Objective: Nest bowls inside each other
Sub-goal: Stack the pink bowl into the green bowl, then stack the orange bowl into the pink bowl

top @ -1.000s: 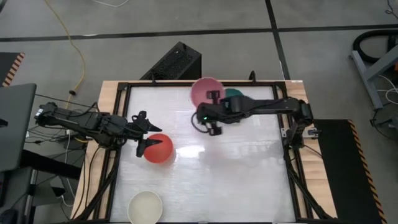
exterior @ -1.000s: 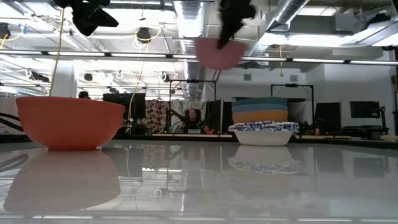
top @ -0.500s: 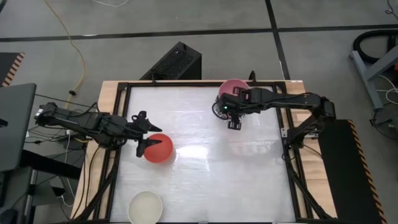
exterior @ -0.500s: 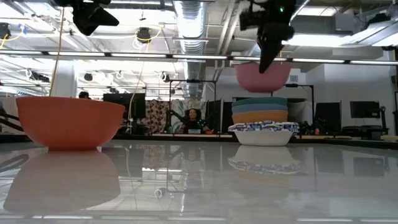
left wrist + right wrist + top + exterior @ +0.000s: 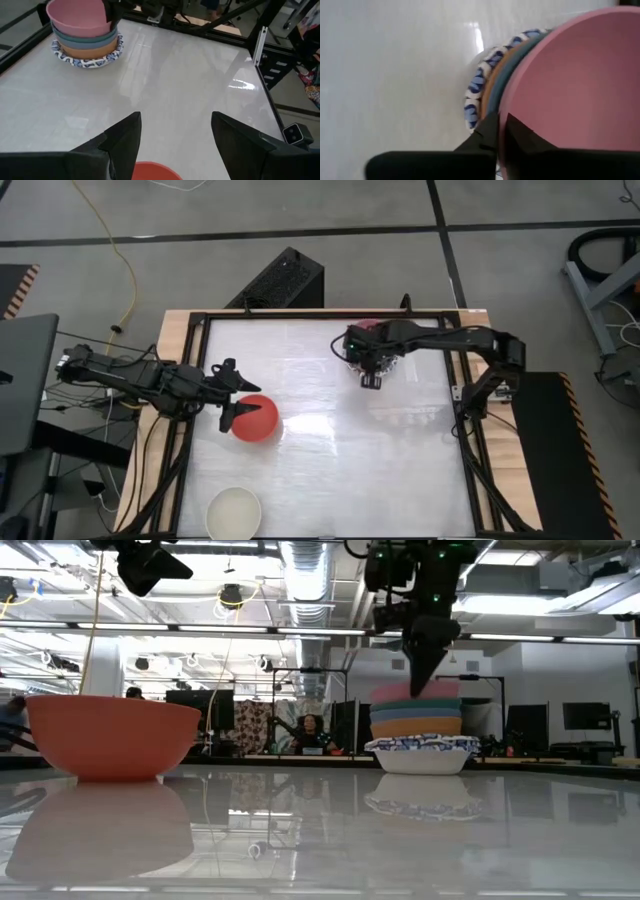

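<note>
Two grippers show in the high view: the left gripper (image 5: 232, 395) hovers spread over the red bowl (image 5: 255, 418); the cream bowl (image 5: 234, 512) sits near the front edge. Low view: the pink bowl (image 5: 417, 694) tops the stack (image 5: 420, 730). Right wrist view: the right gripper (image 5: 501, 131) pinches the pink rim. Bowls look rigid, light and slick; the rim is probably the best hold.

1. High view: overhead, facing straight down; covers the whole tabletop (image 5: 330, 460) and both arms.
2. Low view: at tabletop height, facing level into the room beyond.
3. Left wrist view: looks across the tabletop towards the bowl stack (image 5: 86, 35).
4. Right wrist view: very close to that stack, which all four views share.
</note>
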You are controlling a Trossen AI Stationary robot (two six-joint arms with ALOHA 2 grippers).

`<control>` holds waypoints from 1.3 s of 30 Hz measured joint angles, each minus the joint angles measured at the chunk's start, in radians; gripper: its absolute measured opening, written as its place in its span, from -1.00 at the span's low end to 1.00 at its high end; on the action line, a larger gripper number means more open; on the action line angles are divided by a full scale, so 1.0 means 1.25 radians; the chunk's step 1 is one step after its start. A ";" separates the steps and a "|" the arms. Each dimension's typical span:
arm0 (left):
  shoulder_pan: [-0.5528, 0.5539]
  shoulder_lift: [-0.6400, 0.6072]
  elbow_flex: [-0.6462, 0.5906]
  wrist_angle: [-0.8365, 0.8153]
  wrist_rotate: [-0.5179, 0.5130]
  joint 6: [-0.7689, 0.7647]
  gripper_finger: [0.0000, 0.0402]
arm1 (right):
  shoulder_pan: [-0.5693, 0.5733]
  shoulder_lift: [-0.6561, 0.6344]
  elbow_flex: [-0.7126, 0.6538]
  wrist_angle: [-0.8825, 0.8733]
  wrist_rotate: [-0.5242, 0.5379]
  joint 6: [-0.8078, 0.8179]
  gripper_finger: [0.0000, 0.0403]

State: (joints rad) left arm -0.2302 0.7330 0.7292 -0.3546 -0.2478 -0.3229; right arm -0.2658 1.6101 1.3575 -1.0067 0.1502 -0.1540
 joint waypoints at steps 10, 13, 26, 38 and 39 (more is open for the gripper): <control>0.000 0.000 0.000 0.004 0.000 0.000 0.15 | -0.010 -0.031 0.002 0.015 -0.025 0.033 -0.15; 0.000 0.000 0.000 -0.012 0.005 0.027 0.15 | -0.007 -0.043 0.024 0.013 -0.029 0.038 0.02; 0.000 0.076 0.001 -0.291 -0.099 -0.163 0.15 | 0.088 -0.198 0.103 0.025 -0.007 0.095 0.06; 0.038 0.181 0.001 -0.334 -0.086 -0.163 0.15 | 0.182 -0.203 0.103 0.024 0.028 0.125 0.03; 0.042 0.190 0.001 -0.341 -0.092 -0.159 0.15 | 0.185 -0.199 0.103 0.024 0.029 0.125 0.03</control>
State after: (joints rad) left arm -0.1776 0.9700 0.7300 -0.7802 -0.3626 -0.5217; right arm -0.0342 1.3607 1.4868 -0.9763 0.1860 0.0029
